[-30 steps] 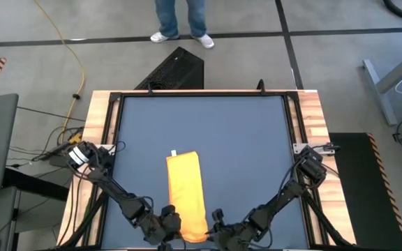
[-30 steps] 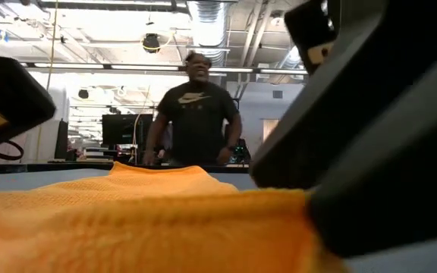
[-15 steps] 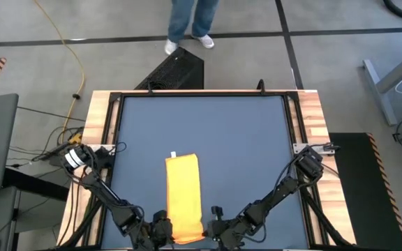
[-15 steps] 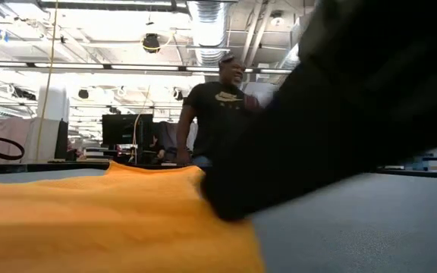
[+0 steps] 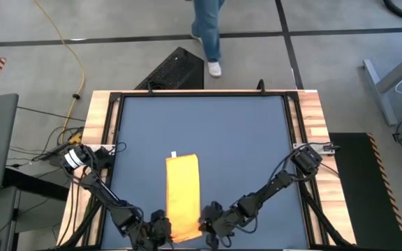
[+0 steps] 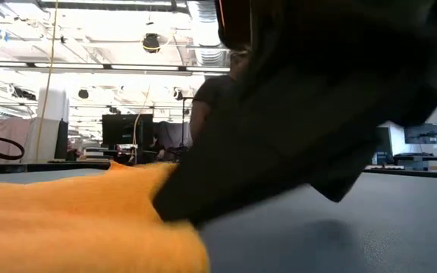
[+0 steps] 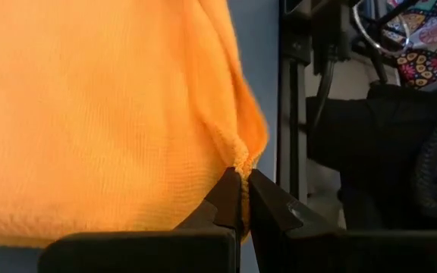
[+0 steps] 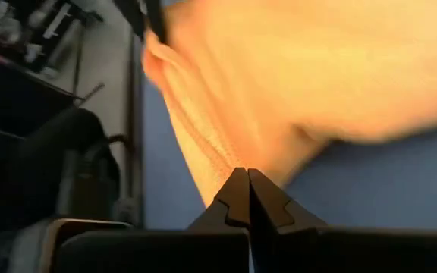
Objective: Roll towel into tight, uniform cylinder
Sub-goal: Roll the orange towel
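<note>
So the towel [image 5: 183, 196] is a long folded yellow strip lying flat on the dark blue mat [image 5: 208, 132], toward the near edge of the counter [image 5: 311, 118], small white tag at the far end. It looks light, soft and floppy — it'll sag and bunch wherever it isn't held, so my guess is the near corners are the place to grab for an even roll. That's where both arms are: the left gripper [image 7: 241, 199] has its jaws pinched shut on the near left corner, and the right gripper [image 8: 243, 189] has its jaws closed on the near right corner. The mat looks grippy enough to roll against. Beyond the counter it's an open workshop floor — a yellow cable [image 5: 68, 49], and a person [image 5: 208, 31] walking past.
</note>
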Tool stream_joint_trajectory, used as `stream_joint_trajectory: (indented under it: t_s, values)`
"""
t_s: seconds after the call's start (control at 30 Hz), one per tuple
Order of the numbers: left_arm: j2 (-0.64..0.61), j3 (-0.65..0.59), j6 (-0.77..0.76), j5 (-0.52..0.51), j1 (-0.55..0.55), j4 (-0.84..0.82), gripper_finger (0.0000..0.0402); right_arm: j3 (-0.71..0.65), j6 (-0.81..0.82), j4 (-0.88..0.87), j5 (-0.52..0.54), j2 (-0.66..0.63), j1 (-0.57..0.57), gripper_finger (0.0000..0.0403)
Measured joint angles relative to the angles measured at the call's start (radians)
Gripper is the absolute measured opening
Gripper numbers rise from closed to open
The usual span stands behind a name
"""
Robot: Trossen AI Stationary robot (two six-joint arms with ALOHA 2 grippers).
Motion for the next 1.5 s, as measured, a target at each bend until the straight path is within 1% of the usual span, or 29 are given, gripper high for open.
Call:
stream_joint_trajectory:
  t_s: [0.17, 0.27, 0.57, 0.67, 0.73, 0.9, 1.03, 1.13, 1.2, 1.33, 1.4, 1.43, 1.5]
  values:
    - [0.0, 0.0, -0.039, -0.002, -0.016, -0.049, 0.0003, 0.002, 0.025, -0.059, 0.05, 0.0, -0.009, 0.0011]
    - [0.0, 0.0, -0.037, -0.026, -0.029, -0.064, 0.0005, 0.002, 0.049, -0.086, 0.076, 0.0, -0.01, 0.0011]
    - [0.0, 0.0, 0.078, -0.101, -0.027, -0.07, 0.0005, 0.002, 0.07, -0.088, 0.096, 0.0, 0.002, 0.0012]
    - [0.0, 0.0, 0.086, -0.099, -0.016, -0.076, 0.0006, -0.001, 0.003, -0.091, 0.096, -0.012, 0.015, 0.0018]
    - [0.0, 0.0, 0.082, -0.09, -0.011, -0.093, 0.0004, -0.001, -0.053, -0.087, 0.119, -0.027, 0.031, 0.0022]
    - [-0.001, 0.001, 0.067, -0.089, -0.006, -0.134, 0.0002, 0.0, -0.287, -0.077, 0.184, -0.035, 0.081, 0.0025]
    - [-0.001, 0.001, 0.069, -0.09, 0.005, -0.139, 0.0001, 0.0, -0.469, -0.069, 0.19, -0.029, 0.104, 0.0039]
    - [-0.001, 0.001, 0.079, -0.102, 0.01, -0.14, 0.0001, 0.0, -0.632, -0.036, 0.193, -0.029, 0.114, 0.0066]
    - [-0.001, 0.001, 0.087, -0.106, 0.014, -0.14, 0.0001, 0.0, -0.712, -0.001, 0.192, -0.029, 0.114, 0.0088]
    - [-0.001, 0.001, 0.086, -0.108, 0.021, -0.14, 0.0, 0.0, -0.745, 0.008, 0.184, -0.03, 0.101, 0.0136]
    - [-0.001, 0.001, 0.086, -0.114, 0.022, -0.14, 0.0, 0.0, -0.757, 0.014, 0.152, -0.029, 0.091, 0.0156]
    - [-0.001, 0.001, 0.086, -0.115, 0.022, -0.138, 0.0, 0.0, -0.765, 0.021, 0.133, -0.029, 0.086, 0.0163]
    - [-0.001, 0.001, 0.086, -0.11, 0.022, -0.132, 0.0, 0.0, -0.77, 0.02, 0.128, -0.029, 0.078, 0.0173]
